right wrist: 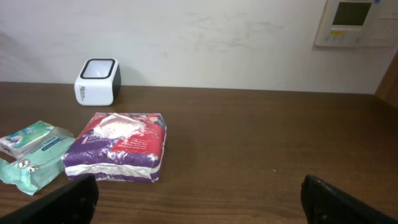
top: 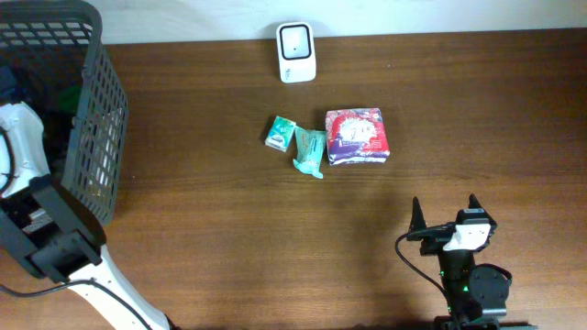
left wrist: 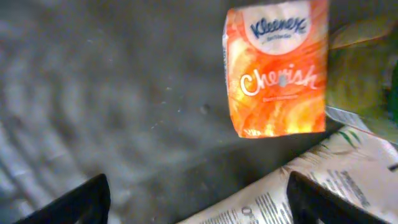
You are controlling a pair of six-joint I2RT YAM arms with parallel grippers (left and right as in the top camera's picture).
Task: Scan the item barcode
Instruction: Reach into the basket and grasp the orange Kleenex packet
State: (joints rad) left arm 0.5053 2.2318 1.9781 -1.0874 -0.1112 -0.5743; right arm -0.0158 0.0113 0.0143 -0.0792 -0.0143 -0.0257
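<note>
Kleenex tissue pack (left wrist: 277,68), orange with white lettering, lies on the dark floor of the mesh basket (top: 96,110) that stands at the left edge of the bench (top: 229,247). Judging by where the left arm (top: 23,156) reaches, this is the item due for scanning. The left pincer (left wrist: 202,202) hangs above it inside the basket, its tips apart and holding nothing. The pack sits up and to the right of the gap rather than between the tips. Just beside the pack lie a green packet (left wrist: 367,81) and a white printed pouch (left wrist: 336,186).

The scanner (top: 296,52) stands at the middle of the bench's far edge, well apart from the basket. Near it, toward the bench's centre, lie a small green box (top: 280,133), a teal wipes pack (top: 310,151) just beside it, and a red and purple pack (top: 358,136). Whether any of these has passed the scanner cannot be told. The right pincer (top: 445,209) hovers by the near edge toward the right corner, spread wide and empty.

For this item the task looks to be at its very start: nothing is gripped, and no barcode shows on the pack's upward face. What remains is to centre on the pack, close, lift it out of the basket, carry it to the scanner, and turn the barcode toward its window
</note>
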